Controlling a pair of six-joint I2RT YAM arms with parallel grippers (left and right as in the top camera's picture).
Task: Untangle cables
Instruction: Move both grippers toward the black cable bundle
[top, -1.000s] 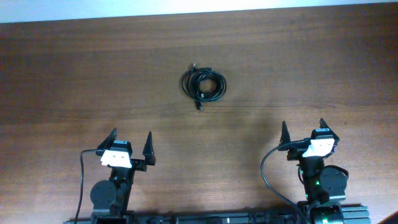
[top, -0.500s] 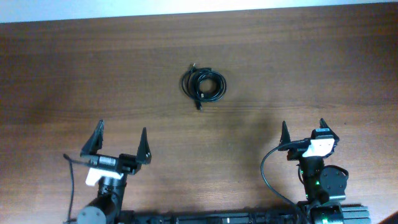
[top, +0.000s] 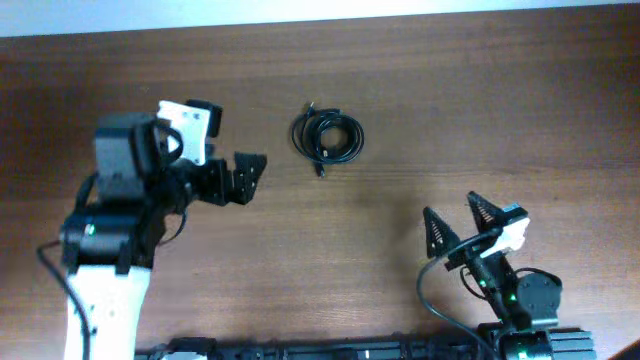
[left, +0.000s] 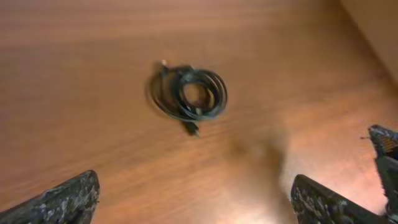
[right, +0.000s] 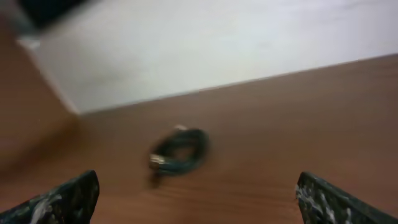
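Left gripper (top: 248, 175), jaws spread wide and empty, hangs above the table (top: 500, 100) near the cables (top: 327, 137).
All the cables lie in one small tight coil toward the far middle of the wood, with a plug end poking out on the near side. Right gripper (top: 452, 206), also wide open and empty, sits well apart by the front edge. Probably best to pinch that loose end or a single outer strand, not the whole bundle.

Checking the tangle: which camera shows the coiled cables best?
Left wrist: the cables appear largest, with separate loops and a plug end visible. Overhead shows them small; right wrist shows a blurred, low-angle bundle.
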